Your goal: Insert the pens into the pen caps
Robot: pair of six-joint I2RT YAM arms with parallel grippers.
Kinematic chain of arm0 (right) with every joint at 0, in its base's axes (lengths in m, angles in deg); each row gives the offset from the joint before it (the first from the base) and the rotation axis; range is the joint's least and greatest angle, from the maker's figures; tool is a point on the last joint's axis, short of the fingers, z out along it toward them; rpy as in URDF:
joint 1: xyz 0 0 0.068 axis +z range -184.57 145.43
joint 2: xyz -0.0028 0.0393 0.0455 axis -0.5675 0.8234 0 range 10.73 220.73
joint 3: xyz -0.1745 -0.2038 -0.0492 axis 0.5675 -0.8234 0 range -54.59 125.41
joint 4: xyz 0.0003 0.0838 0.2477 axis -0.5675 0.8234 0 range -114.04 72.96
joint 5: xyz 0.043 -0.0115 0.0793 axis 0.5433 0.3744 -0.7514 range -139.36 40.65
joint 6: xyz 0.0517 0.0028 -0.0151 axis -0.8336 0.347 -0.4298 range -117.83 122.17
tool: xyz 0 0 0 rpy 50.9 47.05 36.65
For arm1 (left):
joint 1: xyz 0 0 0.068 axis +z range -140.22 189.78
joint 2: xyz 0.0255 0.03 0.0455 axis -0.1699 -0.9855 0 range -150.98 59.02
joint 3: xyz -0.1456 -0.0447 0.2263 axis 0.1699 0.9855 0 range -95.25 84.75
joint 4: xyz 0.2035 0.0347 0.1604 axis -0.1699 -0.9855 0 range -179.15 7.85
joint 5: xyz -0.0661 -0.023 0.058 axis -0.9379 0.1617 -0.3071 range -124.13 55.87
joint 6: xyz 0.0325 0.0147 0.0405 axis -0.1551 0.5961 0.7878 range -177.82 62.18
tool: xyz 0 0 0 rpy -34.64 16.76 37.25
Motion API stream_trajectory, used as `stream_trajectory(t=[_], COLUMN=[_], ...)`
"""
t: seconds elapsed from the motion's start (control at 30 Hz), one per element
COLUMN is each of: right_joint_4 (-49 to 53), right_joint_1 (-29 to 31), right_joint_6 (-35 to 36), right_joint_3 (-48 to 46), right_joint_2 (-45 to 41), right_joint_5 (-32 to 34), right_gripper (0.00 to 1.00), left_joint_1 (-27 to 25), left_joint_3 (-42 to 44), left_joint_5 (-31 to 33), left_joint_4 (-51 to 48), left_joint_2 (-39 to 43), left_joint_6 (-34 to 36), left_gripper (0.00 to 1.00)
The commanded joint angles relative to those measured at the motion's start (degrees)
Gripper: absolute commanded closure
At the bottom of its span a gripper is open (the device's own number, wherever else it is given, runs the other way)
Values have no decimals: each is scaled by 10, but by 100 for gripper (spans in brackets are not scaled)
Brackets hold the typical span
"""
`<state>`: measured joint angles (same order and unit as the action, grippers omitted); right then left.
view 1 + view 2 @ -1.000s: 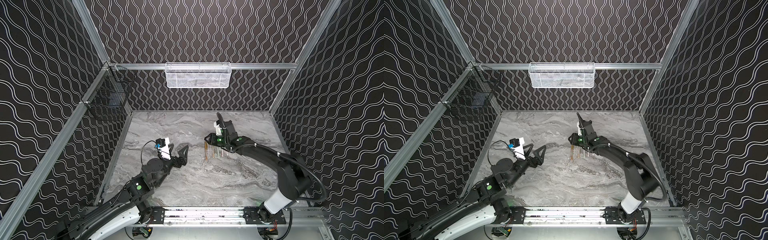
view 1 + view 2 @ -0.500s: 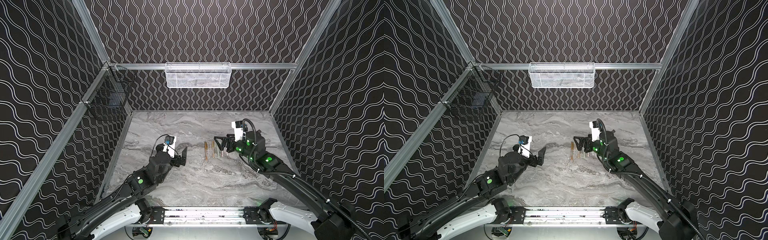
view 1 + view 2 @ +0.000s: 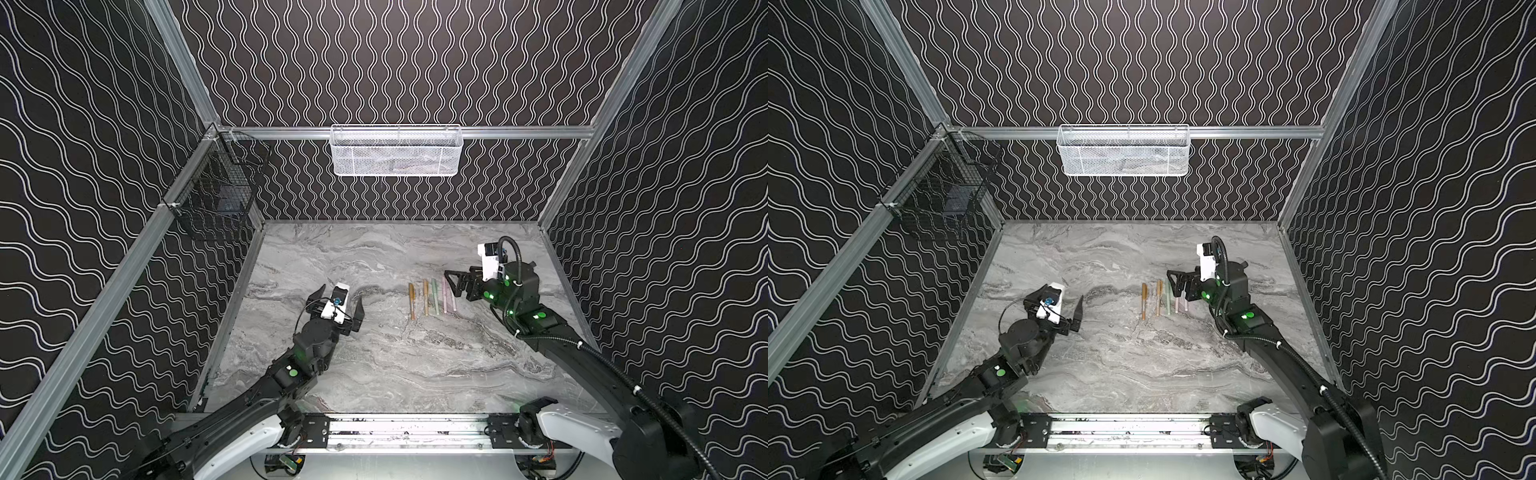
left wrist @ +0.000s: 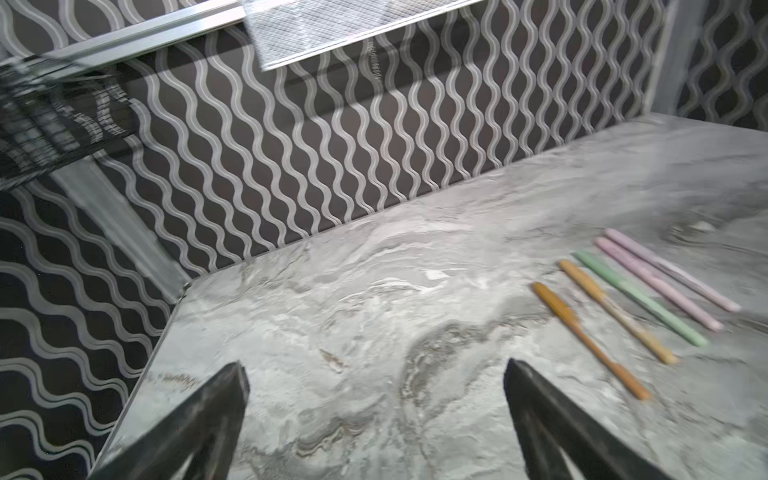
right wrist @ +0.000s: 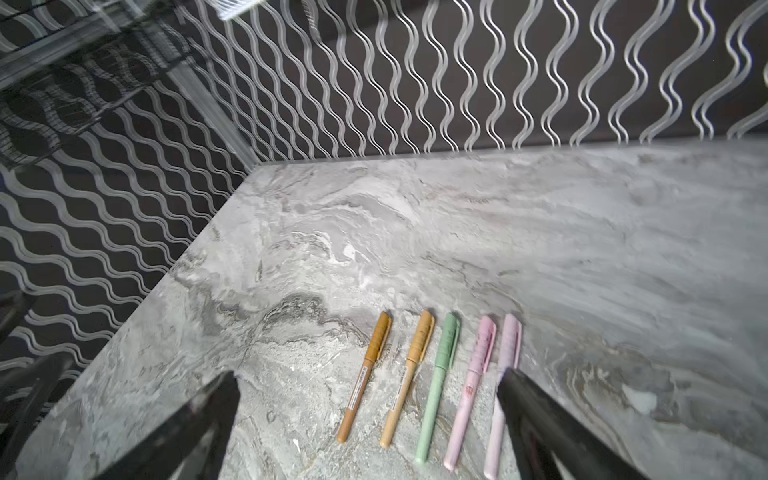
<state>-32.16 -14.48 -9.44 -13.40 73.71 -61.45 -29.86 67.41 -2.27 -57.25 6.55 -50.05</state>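
The left gripper (image 3: 341, 296) hangs wide open and empty at the row's 9 o'clock. Five pens (image 5: 440, 374) lie side by side on the bench (image 3: 374, 365), with the pen caps (image 5: 451, 336) on, toward 12 o'clock. The right gripper (image 3: 452, 284), open and empty, sits at 3 o'clock. Capping looks finished; next, check each cap's seating.

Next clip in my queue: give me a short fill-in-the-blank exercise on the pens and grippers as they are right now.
1. The row of pens on the table holds ____ pens.
2. The middle pen in the row is ____.
3. The end pen nearest the right gripper is ____.
4. The left gripper and the right gripper both hold nothing and are ____.

Missing words: five; green; pink; open.
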Motion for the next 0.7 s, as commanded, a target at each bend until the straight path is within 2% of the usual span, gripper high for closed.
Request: stream_trajectory(t=[0.0, 0.13, 0.27, 0.37, 0.5, 0.57, 0.63, 0.67], right_joint_4=[-41, -48, -33, -21, -45, -51, -48, -51], right_joint_1=[-1, -1, -2, -3, -7, -10, -14, -17], right_joint_6=[34, 31, 39, 49, 53, 54, 55, 56], right_joint_3=[-9, -19, -6, -1, -15, -13, -6, -5], right_joint_2=[-13, -12, -2, 0, 3, 10, 19, 25], right_joint_5=[9, 11, 8, 16, 27, 22, 15, 11], right_gripper=[0, 0, 0, 0, 0, 0, 0, 0], left_joint_1=[46, 126, 193, 240, 326, 346, 349, 354], left_joint_3=[32, 54, 64, 72, 61, 57, 34, 15], left_joint_5=[-10, -43, -82, -110, -190, -210, -210, -219], left_joint_4=[134, 218, 328, 460, 515, 574, 447, 429], left_joint_2=[-18, -95, -217, -313, -408, -459, -414, -422], left_joint_6=[14, 26, 25, 29, -36, -40, -55, -55], left_gripper=[1, 1, 1, 1, 1, 1, 1, 1])
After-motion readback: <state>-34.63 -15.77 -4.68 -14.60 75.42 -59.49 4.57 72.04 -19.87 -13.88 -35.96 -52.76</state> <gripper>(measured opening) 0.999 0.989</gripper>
